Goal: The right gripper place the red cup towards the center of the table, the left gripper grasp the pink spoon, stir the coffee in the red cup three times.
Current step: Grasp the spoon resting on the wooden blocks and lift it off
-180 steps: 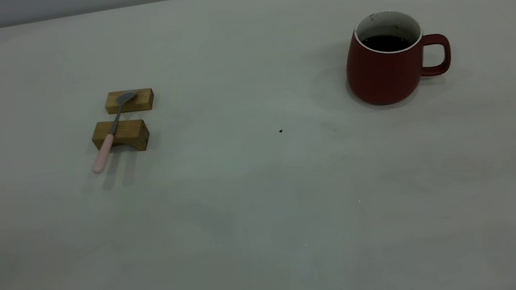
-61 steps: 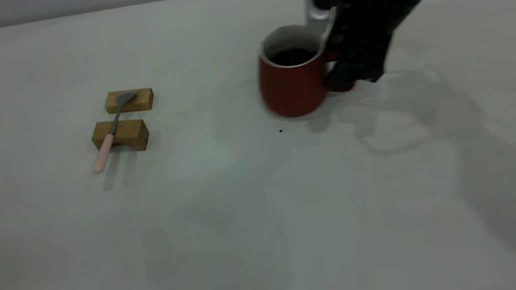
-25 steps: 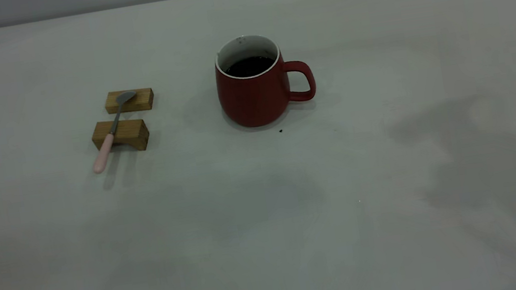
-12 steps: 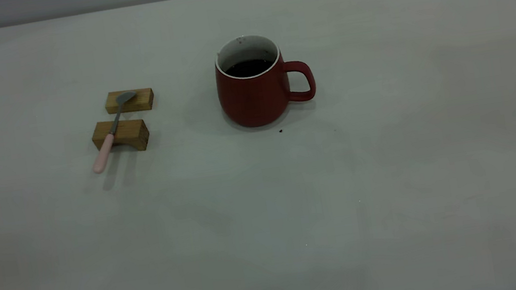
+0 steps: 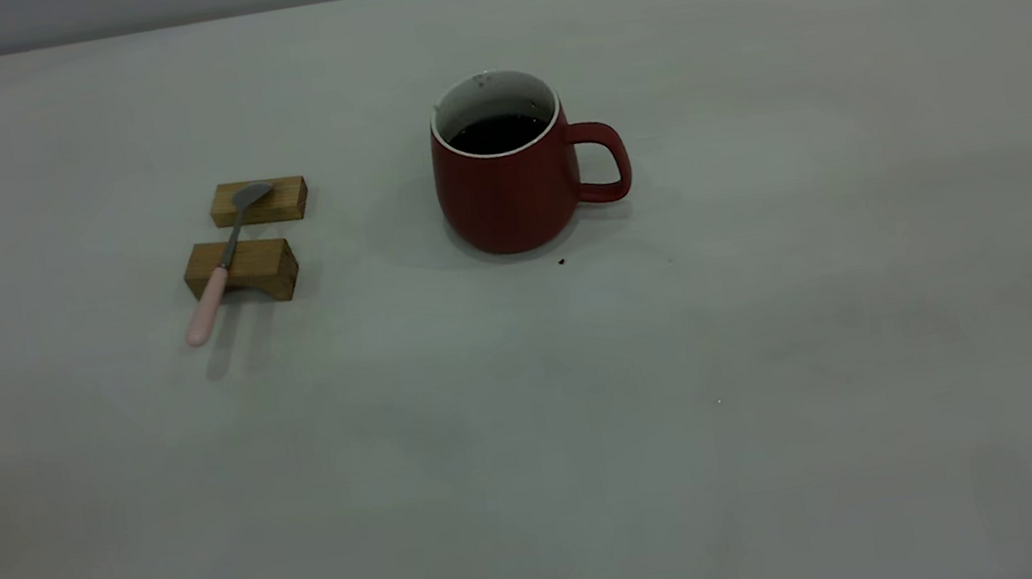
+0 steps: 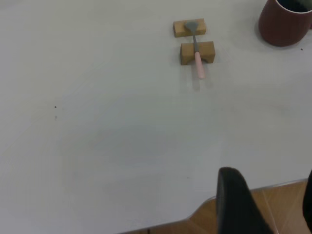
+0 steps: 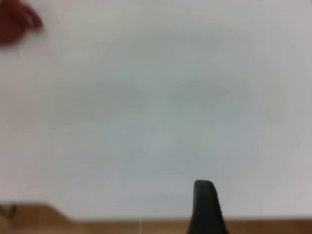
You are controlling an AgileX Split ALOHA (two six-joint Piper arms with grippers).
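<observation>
The red cup (image 5: 508,180) sat upright near the middle of the counter (image 5: 538,448), coffee (image 5: 498,133) inside and its handle pointing toward the right arm's side. The pink spoon (image 5: 222,266) was lying across two small wooden blocks (image 5: 242,268), well apart from the cup. Both arms were pulled back at the counter's edge: the left gripper (image 6: 265,204) had its fingers (image 6: 234,200) spread with nothing between them, and the right gripper (image 7: 207,207) was empty too, though only one finger of it showed, so I couldn't tell whether it was open or closed.

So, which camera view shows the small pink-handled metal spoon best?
The exterior view: the small pink-handled metal spoon lies across two wooden blocks. The left wrist view shows it smaller; the right wrist view misses it.
</observation>
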